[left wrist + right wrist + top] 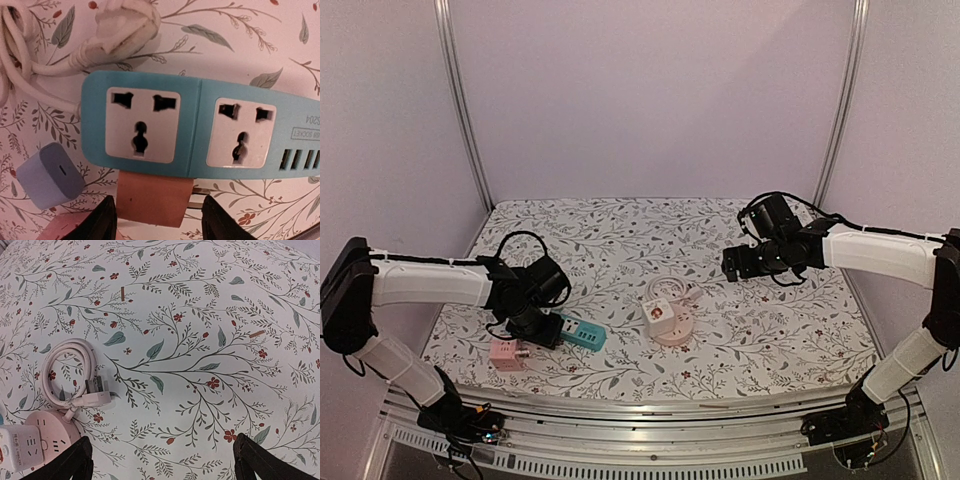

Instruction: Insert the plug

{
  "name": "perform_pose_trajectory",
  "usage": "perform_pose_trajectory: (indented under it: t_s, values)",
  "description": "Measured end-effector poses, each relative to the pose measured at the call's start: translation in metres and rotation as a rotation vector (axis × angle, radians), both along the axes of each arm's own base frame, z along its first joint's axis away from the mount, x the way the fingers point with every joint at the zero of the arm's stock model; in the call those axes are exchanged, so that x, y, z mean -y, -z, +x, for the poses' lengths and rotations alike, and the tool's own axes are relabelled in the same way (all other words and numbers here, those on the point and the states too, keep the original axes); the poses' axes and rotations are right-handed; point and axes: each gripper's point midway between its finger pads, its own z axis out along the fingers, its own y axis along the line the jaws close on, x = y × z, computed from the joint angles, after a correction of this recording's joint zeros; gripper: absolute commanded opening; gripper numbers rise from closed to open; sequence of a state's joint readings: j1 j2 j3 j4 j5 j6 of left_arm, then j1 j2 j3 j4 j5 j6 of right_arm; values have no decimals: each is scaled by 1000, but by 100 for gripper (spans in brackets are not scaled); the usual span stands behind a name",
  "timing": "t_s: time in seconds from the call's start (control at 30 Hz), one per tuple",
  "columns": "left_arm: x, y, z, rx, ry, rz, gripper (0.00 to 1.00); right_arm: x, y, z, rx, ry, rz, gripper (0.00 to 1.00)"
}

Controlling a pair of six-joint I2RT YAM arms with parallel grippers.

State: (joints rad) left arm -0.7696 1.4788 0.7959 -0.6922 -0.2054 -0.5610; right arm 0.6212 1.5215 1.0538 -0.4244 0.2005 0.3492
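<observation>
Left pincer (159, 210) straddles pink plug block (152, 192), can't tell if clamped; blue power strip (200, 125) just ahead of its fingertips (106, 222). Right pincer (162, 440) spread wide above table (200, 315), white coiled cable (70, 342) ahead

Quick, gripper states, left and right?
Left gripper: open, straddling the pink block, a gap showing on one side.
Right gripper: wide open, holding nothing.

Teal power strip (200, 130) lies flat near the table's near-left corner, sockets up; pink plug block (152, 200) sits just beside its long edge.
</observation>
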Motion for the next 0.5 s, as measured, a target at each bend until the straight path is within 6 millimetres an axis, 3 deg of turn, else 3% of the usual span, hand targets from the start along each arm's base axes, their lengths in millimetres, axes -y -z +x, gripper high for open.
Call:
perform_pose_trajectory:
  t_s: [0.3,0.5]
  values:
    - [10,5,1,-24,27,-30,29,0,2,0,-4,0,-4,96]
    - [16,5,3,-28,32,-48,23,0,2,0,-4,-1,-7,96]
